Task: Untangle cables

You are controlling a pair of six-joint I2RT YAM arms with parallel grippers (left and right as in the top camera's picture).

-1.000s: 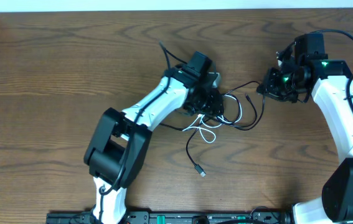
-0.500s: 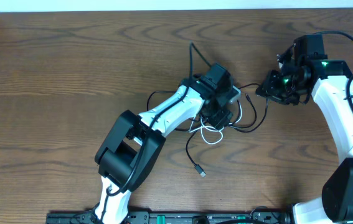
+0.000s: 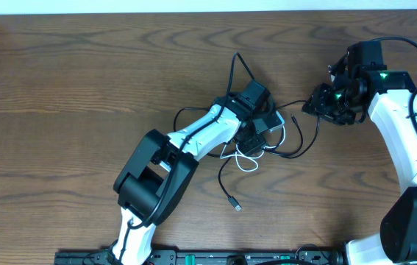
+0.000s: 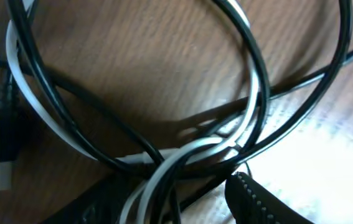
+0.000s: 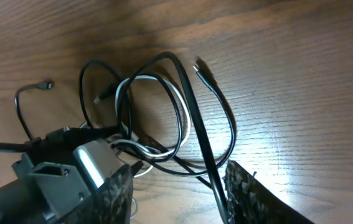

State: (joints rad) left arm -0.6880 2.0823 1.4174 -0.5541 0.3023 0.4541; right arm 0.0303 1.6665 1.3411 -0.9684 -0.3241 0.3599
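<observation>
A tangle of thin black cables [image 3: 296,147] and a short white cable [image 3: 246,163] lies at mid-table. My left gripper [image 3: 257,140] sits on the tangle. In the left wrist view its fingers [image 4: 176,194] straddle white [image 4: 33,106] and black [image 4: 301,118] strands, with wood showing beside the right finger, so it is open. My right gripper [image 3: 312,103] is to the right of the tangle. In the right wrist view its jaws [image 5: 176,186] are wide apart, and a black cable [image 5: 192,106] runs between them close to the right finger. The white loop [image 5: 182,118] lies ahead.
A loose black cable end with a small plug [image 3: 237,206] trails toward the front of the table. Another plug [image 4: 5,143] lies at the left of the left wrist view. My left arm's thick wire [image 3: 234,70] loops up behind the wrist.
My left gripper has moved down onto the tangle, most of it in the first half second. The right arm has not moved. The cables have barely shifted.
</observation>
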